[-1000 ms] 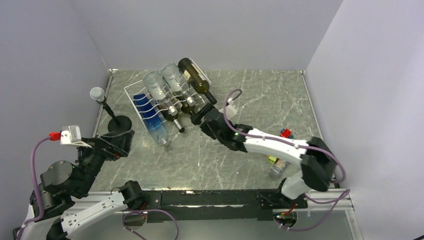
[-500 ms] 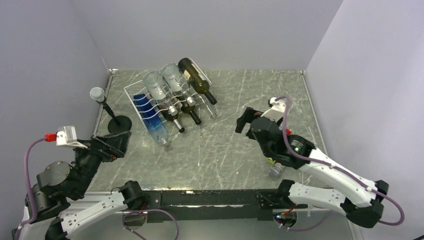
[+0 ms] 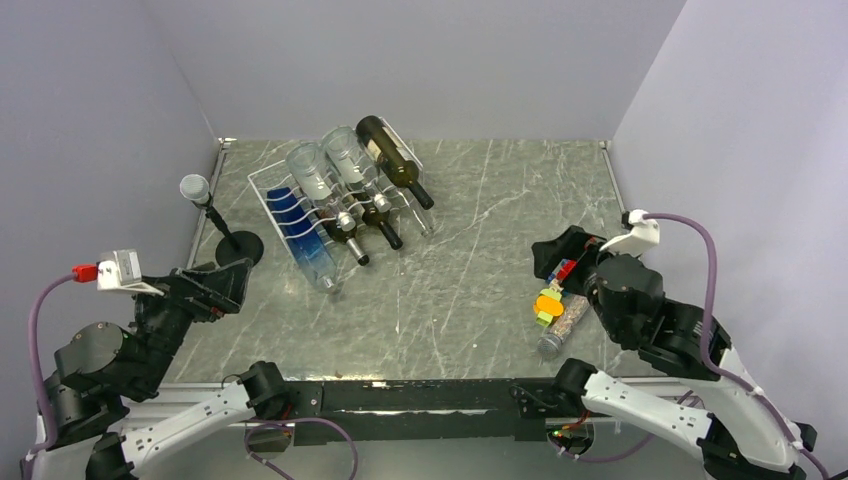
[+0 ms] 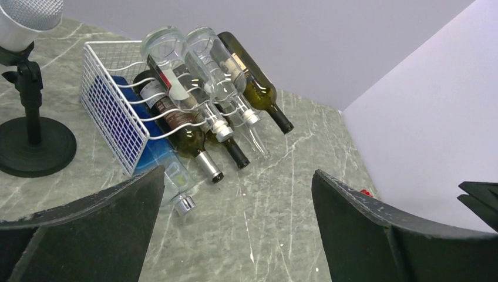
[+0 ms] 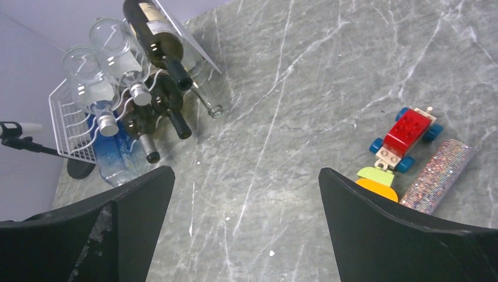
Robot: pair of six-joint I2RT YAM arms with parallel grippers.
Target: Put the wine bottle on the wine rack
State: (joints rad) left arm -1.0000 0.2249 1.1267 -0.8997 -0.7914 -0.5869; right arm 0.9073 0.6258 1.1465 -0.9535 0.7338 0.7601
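The white wire wine rack (image 3: 268, 196) (image 4: 111, 108) (image 5: 66, 120) stands at the back left of the table with several bottles lying in it. A dark green wine bottle (image 3: 388, 157) (image 4: 253, 82) (image 5: 154, 34) lies on its top right cradle, neck pointing down toward the table. My right gripper (image 3: 560, 252) (image 5: 246, 171) is open and empty, far right of the rack, above the small toys. My left gripper (image 3: 228, 283) (image 4: 239, 173) is open and empty near the front left, facing the rack.
A black microphone stand (image 3: 238, 246) (image 4: 32, 144) sits left of the rack. A blue-tinted bottle (image 3: 305, 246) pokes out of the rack's bottom. A toy brick car (image 5: 406, 132), orange and green pieces (image 5: 376, 187) and a glitter tube (image 5: 439, 175) lie at the right.
My right arm has pulled back from the rack to the right front, its jaws spreading wider. The green bottle stays on the rack. My left arm has barely moved.
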